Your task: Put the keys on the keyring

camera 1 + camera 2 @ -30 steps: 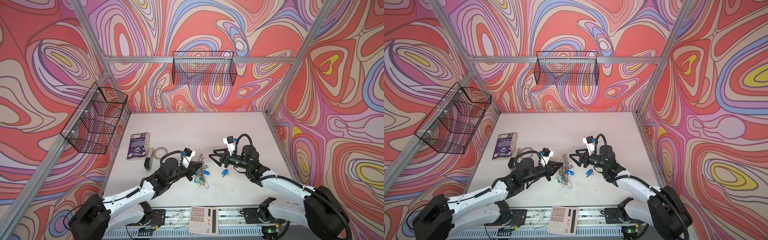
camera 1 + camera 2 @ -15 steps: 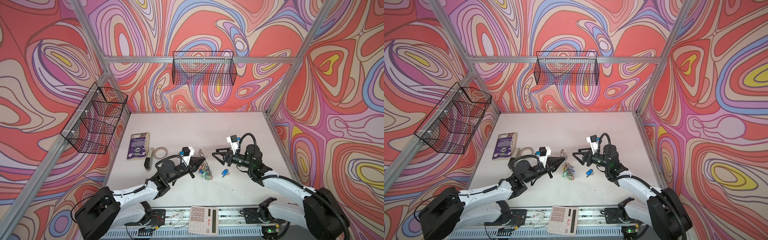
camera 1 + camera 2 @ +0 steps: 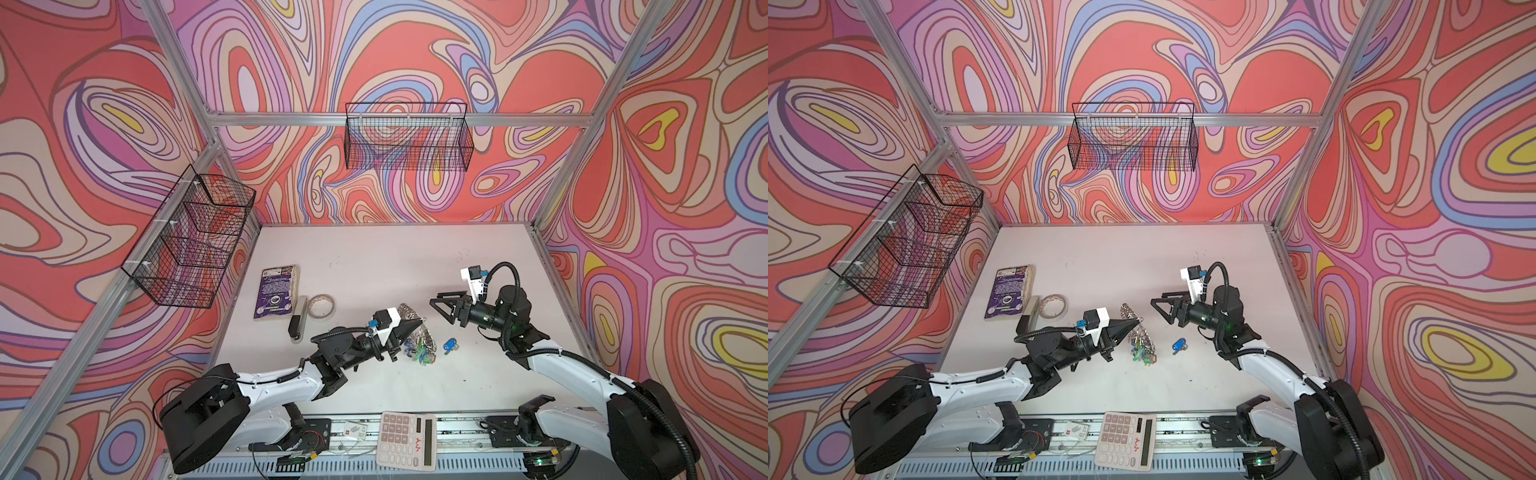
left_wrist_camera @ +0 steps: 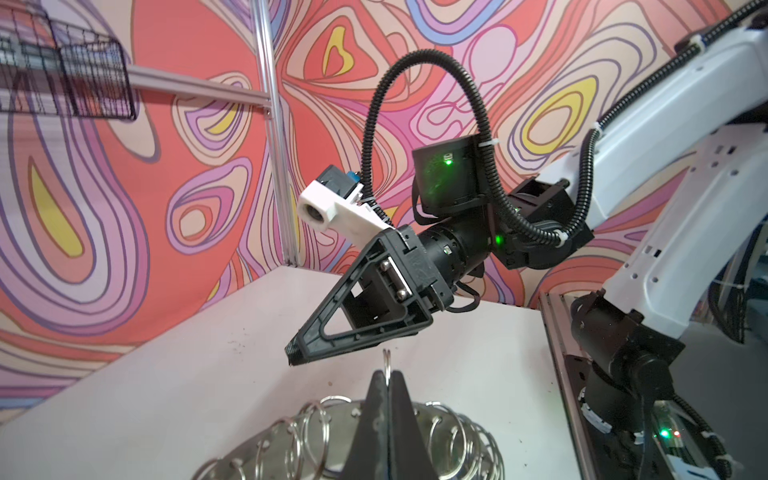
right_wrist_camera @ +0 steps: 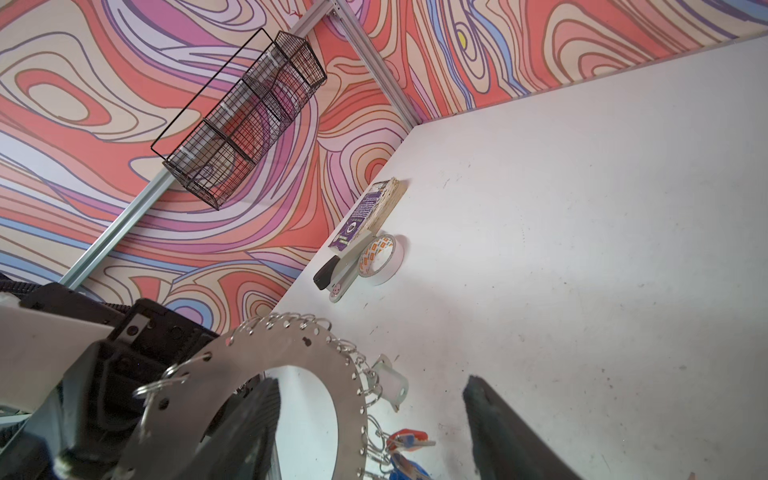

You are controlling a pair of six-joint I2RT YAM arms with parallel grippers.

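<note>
Left gripper [image 3: 420, 321]: jaws together, clamped on one small split ring [image 4: 387, 360] at the rim of the keyring [image 3: 409, 311]. The left wrist view shows the thin wire loop pinched between the two fingers [image 4: 368, 419], with the grey disc just under them.

Keyring is held over mid-table, toward the front edge. The disc is tilted and raised on the clamped side. Can't tell whether the low side touches the table [image 3: 374, 266].

A bunch of keys [image 3: 420, 353] is already on the rim, with green, blue and red tags on the side toward the front edge. They look to be hanging in the air. The right wrist view shows a red tag and a blue one hanging off the rings.

One loose blue key [image 3: 449, 345] lies flat on the table, just right of the bunch and apart from it. Neither gripper touches it.

Right gripper [image 3: 442, 311]: jaws wide apart, nothing held. It's above the table to the right of the keyring, tips pointing at it, with a clear gap in both top views. The loose key is on the table below it, toward the front edge.

Clutter:
- Along the left edge: purple book [image 3: 276, 297], tape roll [image 3: 321, 305] and stapler [image 3: 299, 322], close together and well apart from the keyring.
- On the front rail: calculator [image 3: 407, 440].
</note>
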